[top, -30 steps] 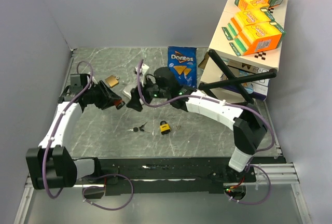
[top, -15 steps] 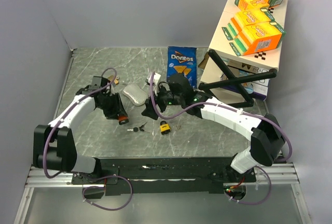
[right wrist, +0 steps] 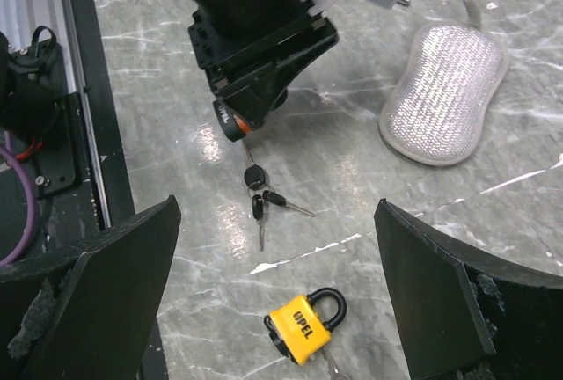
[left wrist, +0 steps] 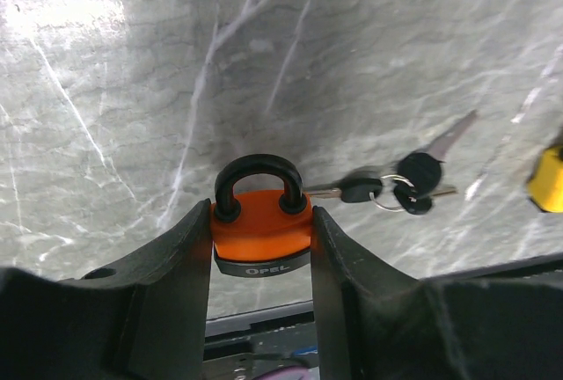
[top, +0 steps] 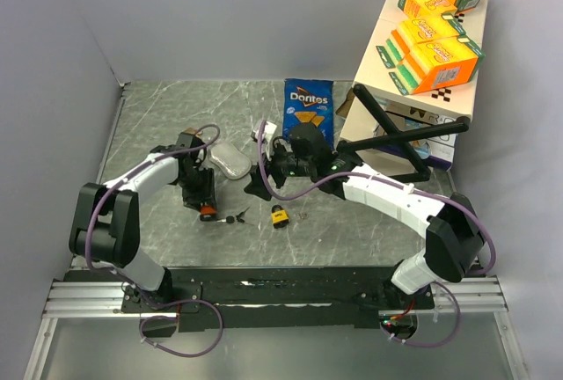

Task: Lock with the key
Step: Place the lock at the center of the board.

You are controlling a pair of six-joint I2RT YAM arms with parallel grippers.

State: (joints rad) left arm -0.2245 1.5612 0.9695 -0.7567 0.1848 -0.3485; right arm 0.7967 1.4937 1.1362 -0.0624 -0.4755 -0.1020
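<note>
Left hand (left wrist: 261, 220) clamps orange padlock (left wrist: 261, 237), keys (left wrist: 387, 188) just beside it on tabletop (left wrist: 352, 63). Right hand (right wrist: 276, 239) wide open, empty, above yellow padlock (right wrist: 302, 329).

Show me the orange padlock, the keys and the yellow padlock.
orange padlock (left wrist: 261, 226), left wrist view, orange body.
keys (right wrist: 254, 177), right wrist view, black key head.
yellow padlock (right wrist: 301, 332), right wrist view, yellow body.

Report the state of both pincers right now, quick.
Left pincer: closed on the orange padlock.
Right pincer: open, holding nothing.
</note>
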